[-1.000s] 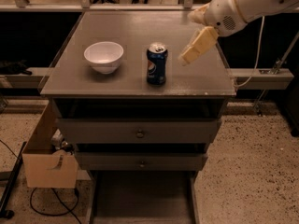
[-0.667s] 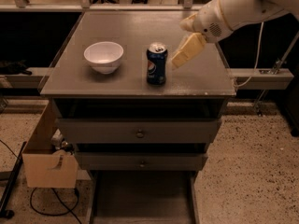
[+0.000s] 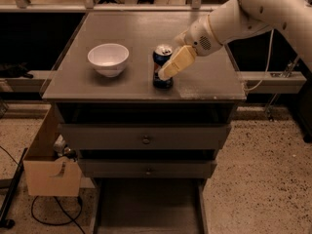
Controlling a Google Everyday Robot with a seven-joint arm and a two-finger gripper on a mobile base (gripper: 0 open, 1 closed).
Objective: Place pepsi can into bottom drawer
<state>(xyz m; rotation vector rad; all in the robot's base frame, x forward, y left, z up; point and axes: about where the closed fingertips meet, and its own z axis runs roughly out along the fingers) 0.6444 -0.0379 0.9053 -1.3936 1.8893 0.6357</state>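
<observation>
The pepsi can [image 3: 160,56] stands upright on the cabinet top [image 3: 141,28], right of centre near the front edge. My gripper [image 3: 168,71] reaches in from the upper right on the white arm. Its cream fingers [image 3: 176,62] lie across the can's right side, at or against it. The bottom drawer [image 3: 148,206] is pulled out below the two knobbed drawer fronts, and what shows of its flat dark floor is bare.
A white bowl [image 3: 108,59] sits on the cabinet top left of the can. A cardboard box [image 3: 48,172] stands on the floor at the cabinet's left, with a cable beside it. Speckled floor lies to the right.
My gripper has moved left and down from the cabinet's right side until its fingers reach the can. The can and bowl have not moved.
</observation>
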